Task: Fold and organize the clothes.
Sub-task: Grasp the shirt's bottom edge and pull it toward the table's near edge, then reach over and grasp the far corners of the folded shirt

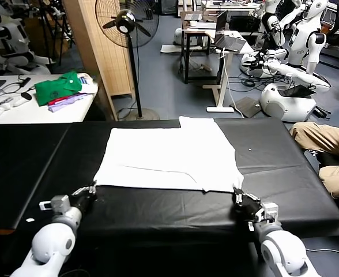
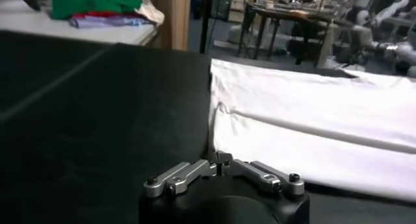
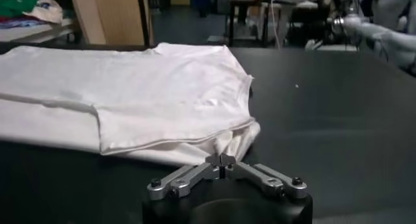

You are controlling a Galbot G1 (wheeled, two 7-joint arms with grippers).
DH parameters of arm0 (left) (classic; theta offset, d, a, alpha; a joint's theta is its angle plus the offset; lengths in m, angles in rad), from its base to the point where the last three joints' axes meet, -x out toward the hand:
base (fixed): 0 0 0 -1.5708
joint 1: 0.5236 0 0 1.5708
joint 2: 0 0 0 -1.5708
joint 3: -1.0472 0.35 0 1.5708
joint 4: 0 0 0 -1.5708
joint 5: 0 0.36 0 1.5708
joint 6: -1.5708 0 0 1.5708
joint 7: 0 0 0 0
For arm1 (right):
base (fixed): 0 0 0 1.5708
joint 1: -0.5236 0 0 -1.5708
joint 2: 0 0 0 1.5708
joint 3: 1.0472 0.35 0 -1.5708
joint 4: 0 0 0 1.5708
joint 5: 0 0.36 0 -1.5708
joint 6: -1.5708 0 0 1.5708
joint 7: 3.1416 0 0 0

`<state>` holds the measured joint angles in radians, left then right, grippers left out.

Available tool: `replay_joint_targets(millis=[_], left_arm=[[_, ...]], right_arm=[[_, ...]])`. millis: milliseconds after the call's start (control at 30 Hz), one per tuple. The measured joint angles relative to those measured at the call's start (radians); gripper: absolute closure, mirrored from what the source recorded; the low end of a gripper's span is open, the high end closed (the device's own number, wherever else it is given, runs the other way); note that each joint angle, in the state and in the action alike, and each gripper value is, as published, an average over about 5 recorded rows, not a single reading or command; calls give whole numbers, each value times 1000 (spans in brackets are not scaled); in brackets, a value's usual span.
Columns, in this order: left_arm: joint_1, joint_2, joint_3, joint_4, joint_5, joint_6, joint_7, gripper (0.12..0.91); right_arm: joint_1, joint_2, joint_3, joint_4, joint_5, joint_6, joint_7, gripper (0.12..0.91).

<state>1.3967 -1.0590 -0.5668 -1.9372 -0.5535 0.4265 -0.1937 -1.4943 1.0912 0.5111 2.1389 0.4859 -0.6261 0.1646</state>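
Note:
The clothes, a plain white T-shirt (image 1: 169,153), lie flat on the black table (image 1: 285,173) with one side folded in. My left gripper (image 1: 93,187) sits at the shirt's near left corner (image 2: 312,128); in the left wrist view this gripper (image 2: 221,159) is shut right at that corner's edge. At the near right corner is my right gripper (image 1: 237,195). The right wrist view shows it (image 3: 221,159) shut with the bunched shoulder of the shirt (image 3: 130,95) at its tips.
A white side table at the back left holds a green shirt (image 1: 59,88) on a purple cloth (image 1: 71,101). A standing fan (image 1: 126,23) and a wooden panel stand behind the black table. A seated person's legs (image 1: 325,144) are at the right edge.

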Motion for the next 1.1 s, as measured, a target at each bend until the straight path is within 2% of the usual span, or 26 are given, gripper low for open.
replay_joint_targets(millis=[233, 333, 467, 600, 700, 767, 867, 933, 1100], left_arm=[[135, 25, -47, -107, 20, 12, 6, 903], [191, 28, -74, -142, 16, 10, 9, 903], [244, 24, -105, -176, 10, 18, -3, 880], [290, 16, -133, -213, 5, 40, -37, 712], [330, 5, -154, -251, -4, 68, -67, 545], [351, 0, -170, -282, -11, 79, -62, 427], [352, 4, -196, -319, -34, 74, -26, 291], [323, 14, -205, -326, -64, 80, -16, 248], [149, 53, -172, -269, -147, 103, -20, 233]], right_arm=[[-71, -1, 5, 39, -18, -43, -21, 894], [-89, -1, 6, 56, -32, -61, -40, 798], [-115, -13, 23, 88, -31, -83, -46, 571], [-129, -31, 60, 135, 16, -87, -43, 372], [-111, -42, 94, 167, 73, -83, -30, 271], [-82, -48, 109, 174, 101, -77, -27, 237], [-9, -59, 110, 158, 103, -61, -31, 228], [56, -66, 96, 125, 93, -40, -27, 227], [255, -72, 6, -30, 93, 34, -19, 227]])
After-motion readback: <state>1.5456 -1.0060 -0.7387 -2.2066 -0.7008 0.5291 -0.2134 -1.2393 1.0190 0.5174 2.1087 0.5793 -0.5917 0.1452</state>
